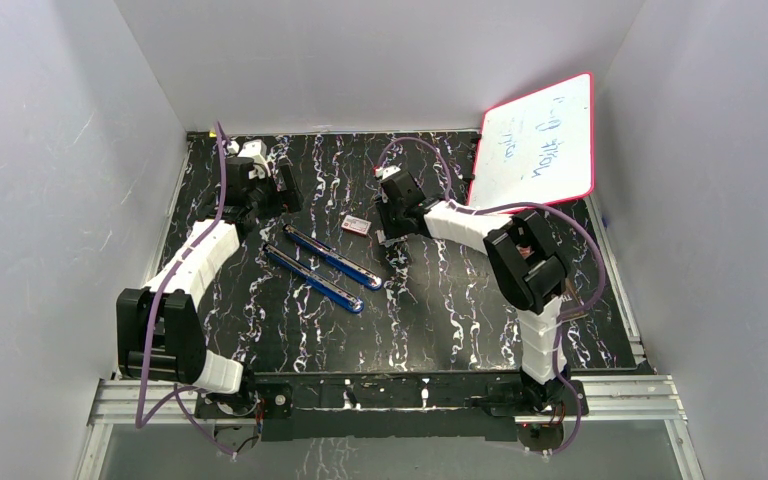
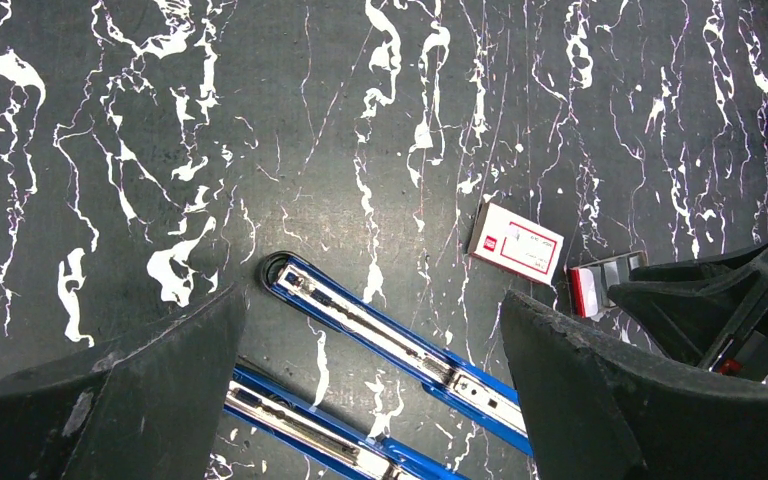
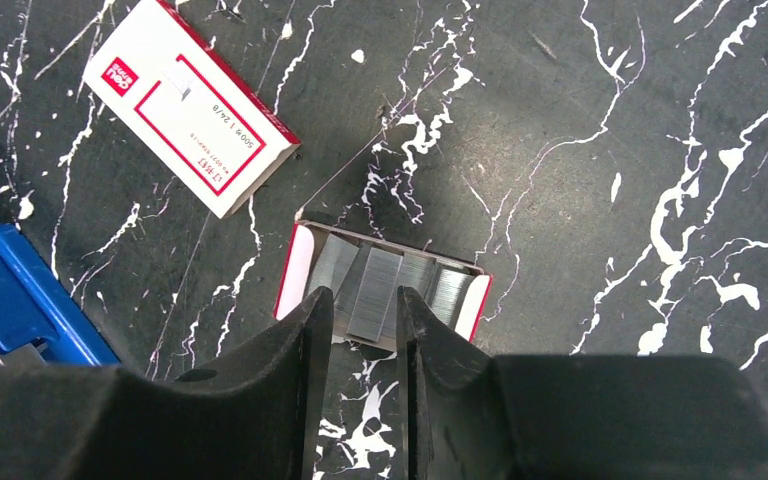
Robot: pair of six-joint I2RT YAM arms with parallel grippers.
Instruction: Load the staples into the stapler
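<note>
tray (image 3: pixel 295 268): lying open on desk (image 3: pixel 610 100), holding staples (image 3: pixel 375 275) in strips | right hand (image 3: pixel 364 310): straddling one strip, grip unclear | left hand (image 2: pixel 372 305): hovering wide open over stapler (image 2: pixel 390 340) | box (image 3: pixel 185 105): lying beside tray

Top view: even, diffuse overhead light, no hard shadows. White walls (image 1: pixel 50 150) are bright and near washed out. Black table (image 1: pixel 460 320) is dark, veins only. Whiteboard (image 1: pixel 540 140), behind and right of the stapler (image 1: pixel 325 265), is almost blown and its writing is faint. Whole view is soft and the stapler lacks detail.

Left wrist: table is sharp, with a dull glare patch just beyond the stapler's rounded end. The stapler's metal channel glints. Left fingers (image 2: pixel 110 400) are underexposed and slightly soft.

Right wrist: sharpest view. Box (image 3: pixel 185 105), up-right of the stapler's blue corner, has readable print. Staples (image 3: pixel 380 285) show a grey sheen. Right fingers (image 3: pixel 270 400) are near black and featureless, with a soft shadow beneath.
</note>
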